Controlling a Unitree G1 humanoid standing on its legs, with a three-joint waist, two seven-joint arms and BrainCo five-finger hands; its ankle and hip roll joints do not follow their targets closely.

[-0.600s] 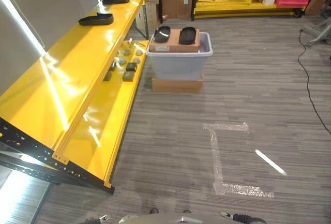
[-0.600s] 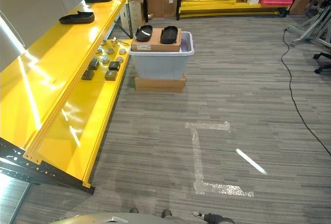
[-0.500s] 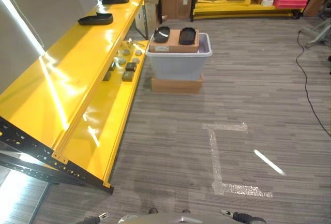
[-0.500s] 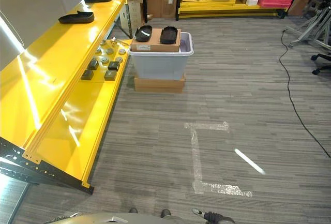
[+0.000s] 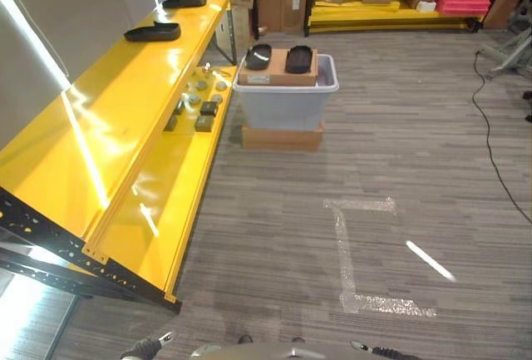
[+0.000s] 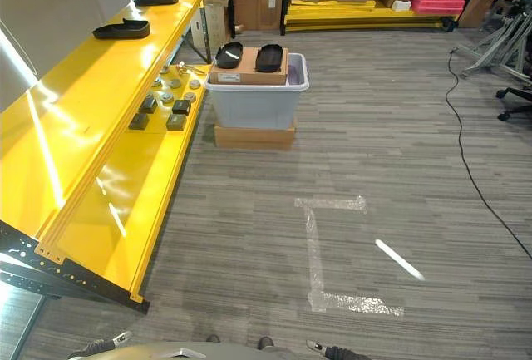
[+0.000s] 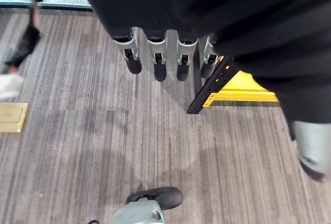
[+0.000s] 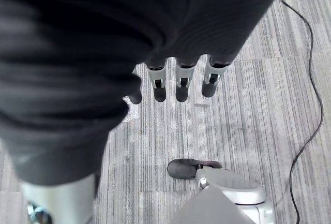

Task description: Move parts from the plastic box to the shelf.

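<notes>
Yellow shelf (image 5: 125, 119), pale grey plastic box (image 5: 287, 102), grey striped floor (image 5: 399, 144).

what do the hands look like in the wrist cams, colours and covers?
Both match. The left hand has a dark ribbed cover over its back and wrist, with a row of silver fingers ending in dark rounded tips. The right hand is the same: dark ribbed cover and silver fingers with dark tips. No markings are visible on either hand.

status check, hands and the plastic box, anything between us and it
Left robot hand and right robot hand open, empty, hanging over floor. Plastic box ahead beside yellow shelf, cardboard box with two black parts on top. Path to it bare floor.
</notes>
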